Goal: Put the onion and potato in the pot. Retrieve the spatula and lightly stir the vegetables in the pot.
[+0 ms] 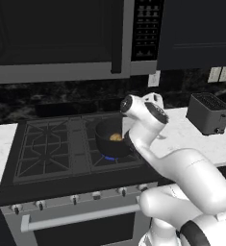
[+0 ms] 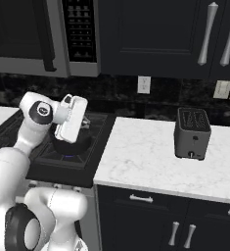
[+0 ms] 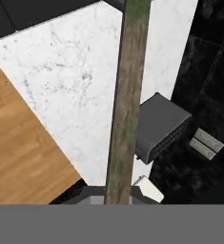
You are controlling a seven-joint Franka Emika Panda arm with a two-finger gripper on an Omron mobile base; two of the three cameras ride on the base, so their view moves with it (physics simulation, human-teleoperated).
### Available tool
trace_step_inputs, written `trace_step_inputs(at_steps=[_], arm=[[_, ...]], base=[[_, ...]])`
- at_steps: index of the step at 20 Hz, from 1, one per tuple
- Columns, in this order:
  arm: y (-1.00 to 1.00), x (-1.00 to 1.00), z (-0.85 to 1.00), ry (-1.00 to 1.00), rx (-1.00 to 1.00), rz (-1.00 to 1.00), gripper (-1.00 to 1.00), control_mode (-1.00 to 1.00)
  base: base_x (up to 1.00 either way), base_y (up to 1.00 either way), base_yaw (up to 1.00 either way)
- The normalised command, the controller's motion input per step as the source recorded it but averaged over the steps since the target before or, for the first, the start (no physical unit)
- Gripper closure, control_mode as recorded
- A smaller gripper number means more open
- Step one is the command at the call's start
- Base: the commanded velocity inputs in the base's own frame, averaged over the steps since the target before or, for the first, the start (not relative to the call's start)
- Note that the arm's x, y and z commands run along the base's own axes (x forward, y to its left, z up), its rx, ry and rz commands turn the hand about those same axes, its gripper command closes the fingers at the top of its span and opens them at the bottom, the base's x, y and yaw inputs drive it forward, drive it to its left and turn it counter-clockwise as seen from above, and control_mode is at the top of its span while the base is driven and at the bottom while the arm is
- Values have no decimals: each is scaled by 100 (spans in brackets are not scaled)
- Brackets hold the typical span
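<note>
Pot [image 1: 110, 139], squat, black, is seen on the front-right burner of the stove [image 1: 52, 149], a blue flame under it; a yellowish-tan vegetable [image 1: 116, 137] lies inside. Gripper is hidden behind the white hand in the left base view, w/ the hand hanging just beside and above the pot's right rim. In the hand view the gripper [image 3: 119, 190] is closed, jaws clamped on a long wooden spatula handle [image 3: 127, 95], which runs straight out from betw. the fingertips toward the top edge. Beyond the jaws, to the handle's right, a dark toaster [image 3: 161, 126] stands on the white marble counter [image 3: 75, 71]. Wood floor [image 3: 23, 152] is seen to the handle's left.
</note>
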Motion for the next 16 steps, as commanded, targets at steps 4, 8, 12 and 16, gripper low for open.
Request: trace_step_inputs(at_steps=[4,8,12,16], arm=[[38,66,5,6,-36,0,100,-100],[34,78,15,11,-30,1,100,-100],[46,99,9,25,-30,9,100,-100],[56,100,0,14,-28,11,100,-100]], base=[[0,0,0],[0,0,0],[0,0,0],[0,0,0]])
